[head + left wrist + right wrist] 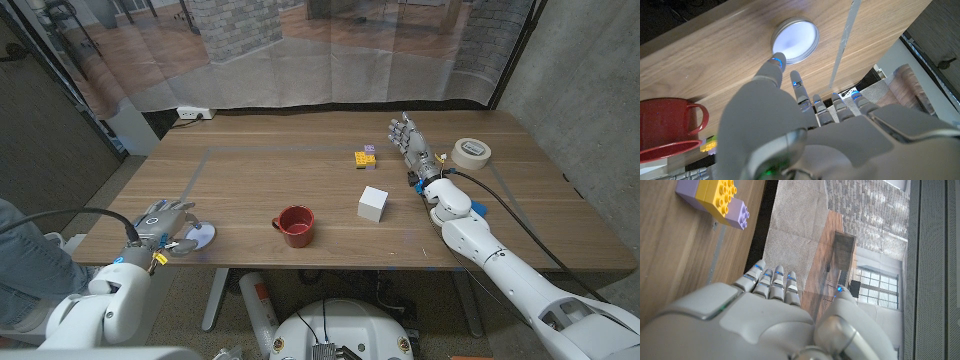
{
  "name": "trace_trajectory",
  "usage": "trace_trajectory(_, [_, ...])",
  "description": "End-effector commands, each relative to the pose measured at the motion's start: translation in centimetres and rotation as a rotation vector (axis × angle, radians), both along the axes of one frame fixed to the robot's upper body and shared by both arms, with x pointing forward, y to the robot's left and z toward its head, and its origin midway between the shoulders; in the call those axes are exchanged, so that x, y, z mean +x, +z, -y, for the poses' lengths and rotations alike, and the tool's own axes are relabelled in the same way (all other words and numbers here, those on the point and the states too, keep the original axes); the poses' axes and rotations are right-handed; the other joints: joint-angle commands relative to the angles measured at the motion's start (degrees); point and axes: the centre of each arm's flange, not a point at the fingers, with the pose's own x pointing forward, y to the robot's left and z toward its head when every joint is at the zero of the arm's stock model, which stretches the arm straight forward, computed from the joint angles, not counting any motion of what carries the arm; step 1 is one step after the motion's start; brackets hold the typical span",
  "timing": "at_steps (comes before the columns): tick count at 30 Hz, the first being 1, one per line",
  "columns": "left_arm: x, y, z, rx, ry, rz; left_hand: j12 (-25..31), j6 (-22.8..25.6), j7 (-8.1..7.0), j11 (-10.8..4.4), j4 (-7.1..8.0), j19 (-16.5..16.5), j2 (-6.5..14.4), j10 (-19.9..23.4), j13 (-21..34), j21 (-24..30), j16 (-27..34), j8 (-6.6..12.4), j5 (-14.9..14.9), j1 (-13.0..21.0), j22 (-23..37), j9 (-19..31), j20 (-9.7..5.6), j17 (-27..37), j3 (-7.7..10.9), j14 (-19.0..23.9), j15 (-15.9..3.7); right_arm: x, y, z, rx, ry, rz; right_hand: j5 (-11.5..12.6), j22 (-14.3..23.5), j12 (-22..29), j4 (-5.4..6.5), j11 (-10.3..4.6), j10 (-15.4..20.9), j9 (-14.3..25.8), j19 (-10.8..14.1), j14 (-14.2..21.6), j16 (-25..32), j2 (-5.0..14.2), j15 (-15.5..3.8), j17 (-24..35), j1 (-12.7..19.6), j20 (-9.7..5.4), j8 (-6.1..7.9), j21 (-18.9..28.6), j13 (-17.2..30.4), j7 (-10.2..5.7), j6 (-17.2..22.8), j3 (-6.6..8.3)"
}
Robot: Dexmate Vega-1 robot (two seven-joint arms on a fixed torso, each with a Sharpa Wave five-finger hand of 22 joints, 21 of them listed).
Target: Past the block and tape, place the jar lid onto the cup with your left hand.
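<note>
No legible writing. Wooden table [300,170], brick-printed curtain [230,30] behind. Left hand [165,225] fingers spread over jar lid [200,236]; right hand [410,140] fingers extended, empty.

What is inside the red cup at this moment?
The red cup looks empty in the head view: only its red inner wall shows. Its bottom is shadowed. The jar lid lies on the table under the left hand.

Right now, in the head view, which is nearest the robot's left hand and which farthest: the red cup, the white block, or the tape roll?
From the left hand:
1. Red cup, table's middle front.
2. White block, farther right.
3. Tape roll, far right, beyond the right hand.
</note>
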Motion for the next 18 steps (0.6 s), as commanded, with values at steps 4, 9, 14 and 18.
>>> trace_trajectory(4, [0.2, -1.7, 0.3, -0.079, 0.011, 0.01, 0.5, 1.0, -0.17, 0.21, 0.35, 0.4, 0.4, 1.0, 0.2, 0.5, 0.5, 0.19, -0.1, 0.0, 0.3, 0.1, 0.1, 0.2, 0.09, 0.9, -3.19, 0.5, -0.4, 0.3, -0.007, 0.01, -0.01, 0.1, 0.2, 0.4, -0.17, 0.12, 0.5, 0.1, 0.5, 0.4, 0.0, 0.08, 0.01, 0.3, -0.1, 0.14, 0.33, -0.2, 0.3, -0.1, 0.3, -0.13])
trace_trajectory(9, [0.1, -2.4, 0.4, -0.108, 0.013, 0.006, 0.5, 1.2, 0.18, 0.38, 0.45, 0.4, 0.5, 1.2, 0.1, 0.5, 0.4, 0.08, -0.2, -0.1, 0.4, 0.0, 0.16, 0.3, 0.04, 1.0, -3.0, 0.8, -0.6, 0.3, -0.005, 0.016, -0.016, 0.1, 0.2, 0.4, -0.19, 0.05, 0.5, 0.1, 0.6, 0.5, 0.0, 0.08, -0.02, 0.3, -0.1, 0.17, 0.34, -0.3, 0.3, -0.12, 0.4, -0.15])
trace_trajectory(14, [0.0, -2.7, 0.2, -0.123, 0.022, 0.002, 0.5, 1.9, 0.37, 0.44, 0.55, 0.6, 0.6, 1.4, 0.1, 0.5, 0.4, 0.16, -0.2, -0.1, 0.4, 0.0, 0.19, 0.3, -0.01, 1.1, -3.02, 0.8, -0.7, 0.4, -0.002, 0.016, -0.02, 0.1, 0.2, 0.4, -0.21, 0.03, 0.6, 0.1, 0.6, 0.5, 0.0, 0.08, 0.01, 0.3, -0.1, 0.19, 0.33, -0.3, 0.3, -0.18, 0.4, -0.17])
trace_trajectory(18, [0.2, -2.0, -0.1, -0.101, 0.033, -0.031, 0.3, 1.9, 0.17, 0.54, 0.59, 0.5, 0.7, 1.1, 0.1, 0.5, 0.3, 0.0, -0.2, -0.1, 0.4, 0.0, 0.24, 0.3, -0.03, 0.9, -3.02, 0.7, -0.7, 0.4, 0.003, 0.012, -0.018, 0.1, 0.2, 0.4, -0.22, 0.01, 0.6, 0.1, 0.6, 0.6, 0.0, 0.09, 0.07, 0.3, -0.1, 0.21, 0.32, -0.4, 0.3, -0.22, 0.3, -0.19])
